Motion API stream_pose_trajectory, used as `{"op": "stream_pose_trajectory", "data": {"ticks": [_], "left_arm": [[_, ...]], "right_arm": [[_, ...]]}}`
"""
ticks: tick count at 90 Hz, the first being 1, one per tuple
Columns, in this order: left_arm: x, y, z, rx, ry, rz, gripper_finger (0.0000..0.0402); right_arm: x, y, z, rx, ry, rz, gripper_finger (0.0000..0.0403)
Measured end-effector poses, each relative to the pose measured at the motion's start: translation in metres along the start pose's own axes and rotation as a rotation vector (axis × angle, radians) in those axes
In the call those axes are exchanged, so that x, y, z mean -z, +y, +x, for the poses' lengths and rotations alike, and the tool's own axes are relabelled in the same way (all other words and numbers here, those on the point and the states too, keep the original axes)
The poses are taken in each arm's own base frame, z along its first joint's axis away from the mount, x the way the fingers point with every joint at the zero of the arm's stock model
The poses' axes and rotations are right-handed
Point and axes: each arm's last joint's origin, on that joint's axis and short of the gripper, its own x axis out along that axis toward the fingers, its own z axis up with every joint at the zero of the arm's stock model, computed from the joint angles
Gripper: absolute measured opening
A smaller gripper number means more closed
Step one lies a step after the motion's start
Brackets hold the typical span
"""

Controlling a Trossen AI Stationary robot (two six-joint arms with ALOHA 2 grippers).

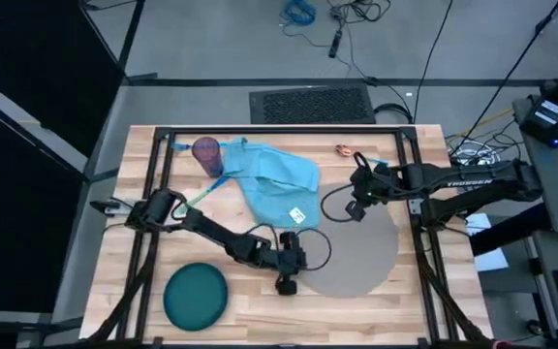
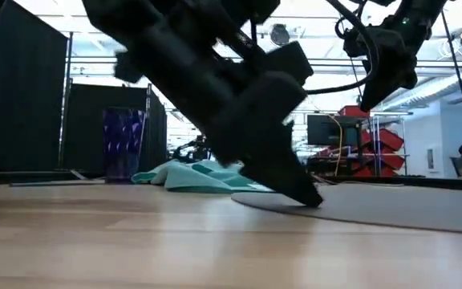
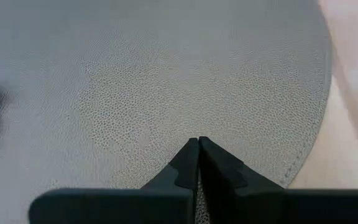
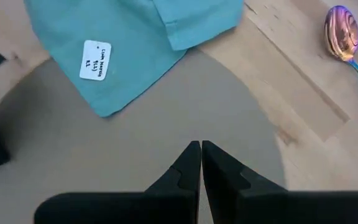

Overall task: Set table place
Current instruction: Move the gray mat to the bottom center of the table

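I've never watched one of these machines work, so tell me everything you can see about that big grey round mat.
The grey placemat is a large flat disc with a fine pebbled, leather-like grain, lying flat on the wooden table. A corner of the light blue napkin overlaps its edge. The left tool, fingers shut, presses at its rim, while the right tool, also shut, hangs above its far side.

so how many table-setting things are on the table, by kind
placemat: 1, grey placemat
plate: 1, dark teal plate
napkin: 1, light blue napkin
cup: 1, purple cup
spoon: 1, iridescent spoon
other cutlery: 2, blue-green handles
total: 7
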Motion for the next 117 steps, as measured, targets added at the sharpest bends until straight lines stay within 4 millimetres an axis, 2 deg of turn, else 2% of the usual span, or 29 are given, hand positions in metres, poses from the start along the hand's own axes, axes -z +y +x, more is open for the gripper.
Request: {"op": "stream_pose_trajectory", "data": {"ticks": [11, 34, 58, 68, 91, 104, 117], "left_arm": [[0.006, -0.013, -0.012, -0.004, 0.073, -0.014, 0.0000], [0.037, -0.050, -0.030, -0.045, 0.267, -0.010, 0.0000], [0.058, -0.092, -0.054, -0.036, 0.306, -0.069, 0.0000], [0.067, -0.106, -0.061, -0.054, 0.307, -0.096, 0.0000], [0.085, -0.124, -0.080, -0.158, 0.294, -0.152, 0.0000], [0.092, -0.136, -0.090, -0.218, 0.244, -0.138, 0.0000], [0.081, -0.150, -0.106, -0.210, 0.166, -0.114, 0.0000]], "right_arm": [[0.001, 0.002, 0.000, -0.008, 0.001, 0.012, 0.0000], [0.007, 0.019, -0.006, -0.085, -0.034, -0.006, 0.0000], [0.029, 0.048, -0.011, -0.106, -0.075, 0.000, 0.0000], [0.040, 0.069, -0.002, -0.118, -0.065, -0.024, 0.0000], [0.063, 0.122, 0.039, -0.184, -0.058, -0.097, 0.0000], [0.073, 0.136, 0.057, -0.191, -0.045, -0.123, 0.0000], [0.078, 0.141, 0.059, -0.209, -0.046, -0.118, 0.0000]]}}
